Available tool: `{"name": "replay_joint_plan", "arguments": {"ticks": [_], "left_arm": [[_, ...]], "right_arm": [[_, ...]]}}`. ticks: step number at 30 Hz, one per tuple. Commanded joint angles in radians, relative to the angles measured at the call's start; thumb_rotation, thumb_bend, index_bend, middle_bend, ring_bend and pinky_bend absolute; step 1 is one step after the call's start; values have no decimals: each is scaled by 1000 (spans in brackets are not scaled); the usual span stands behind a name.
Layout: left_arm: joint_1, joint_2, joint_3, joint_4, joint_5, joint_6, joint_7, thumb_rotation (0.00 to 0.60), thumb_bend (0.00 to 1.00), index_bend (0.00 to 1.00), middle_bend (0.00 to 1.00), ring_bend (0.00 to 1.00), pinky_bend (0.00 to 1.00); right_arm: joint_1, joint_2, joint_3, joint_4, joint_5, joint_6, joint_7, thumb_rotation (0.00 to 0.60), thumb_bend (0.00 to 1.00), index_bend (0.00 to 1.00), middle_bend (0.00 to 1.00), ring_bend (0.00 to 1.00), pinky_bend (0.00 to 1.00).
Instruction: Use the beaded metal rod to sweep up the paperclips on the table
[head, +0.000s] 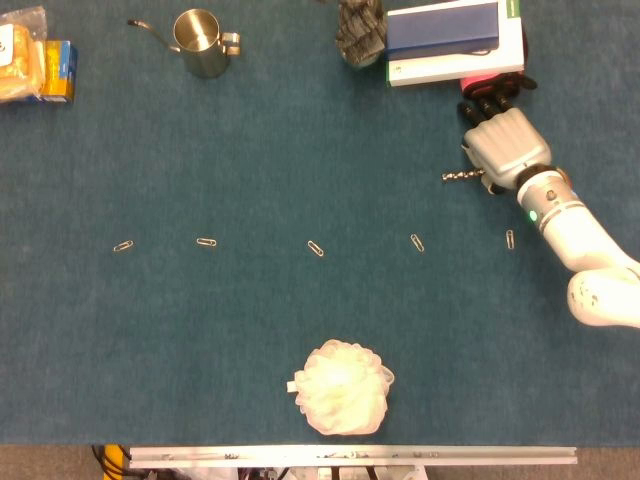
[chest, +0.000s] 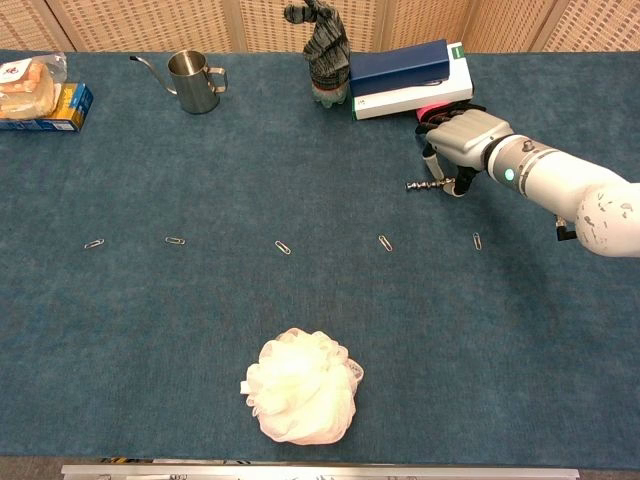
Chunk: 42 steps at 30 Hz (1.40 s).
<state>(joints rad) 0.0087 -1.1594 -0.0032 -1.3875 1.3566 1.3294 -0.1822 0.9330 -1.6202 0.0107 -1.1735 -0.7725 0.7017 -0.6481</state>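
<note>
The beaded metal rod (head: 458, 177) (chest: 423, 185) pokes out leftward from under my right hand (head: 507, 145) (chest: 462, 135), whose fingers curl down around its right end, just in front of the books. The grip itself is hidden beneath the palm. Several paperclips lie in a row across the blue table: the rightmost (head: 510, 239) (chest: 476, 240) is just in front of the hand, another (head: 416, 242) (chest: 385, 242) lies to its left, and one (head: 315, 248) sits mid-table. My left hand appears in neither view.
Stacked books (head: 455, 40) with a pink object (head: 480, 78) under their edge lie right behind the hand. A grey glove-covered bottle (head: 360, 35), a metal pitcher (head: 203, 42) and snack packs (head: 35, 65) line the far edge. A white bath pouf (head: 343, 388) sits near the front.
</note>
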Motion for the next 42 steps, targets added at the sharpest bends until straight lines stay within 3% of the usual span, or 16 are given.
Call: {"name": "replay_joint_plan", "arguments": {"ticks": [1, 19, 31, 42], "left_arm": [[0, 0, 0, 0, 0, 0, -1, 600, 136, 494, 396, 289, 348], [0, 3, -3, -7, 1, 2, 5, 600, 137, 494, 395, 289, 348], [-5, 8, -9, -29, 0, 5, 26, 600, 137, 494, 395, 289, 348], [-9, 13, -13, -67, -1, 16, 69, 600, 137, 494, 395, 289, 348]], "right_arm": [[0, -1, -1, 0, 1, -1, -1, 600, 306, 556, 57, 0, 76], [-15, 25, 5, -51, -35, 45, 15, 600, 352, 596, 57, 0, 76], [-66, 154, 1, -255, -112, 160, 27, 600, 353, 598, 58, 0, 76], [-147, 303, -64, -456, -193, 248, 20, 600, 353, 598, 58, 0, 76]]}}
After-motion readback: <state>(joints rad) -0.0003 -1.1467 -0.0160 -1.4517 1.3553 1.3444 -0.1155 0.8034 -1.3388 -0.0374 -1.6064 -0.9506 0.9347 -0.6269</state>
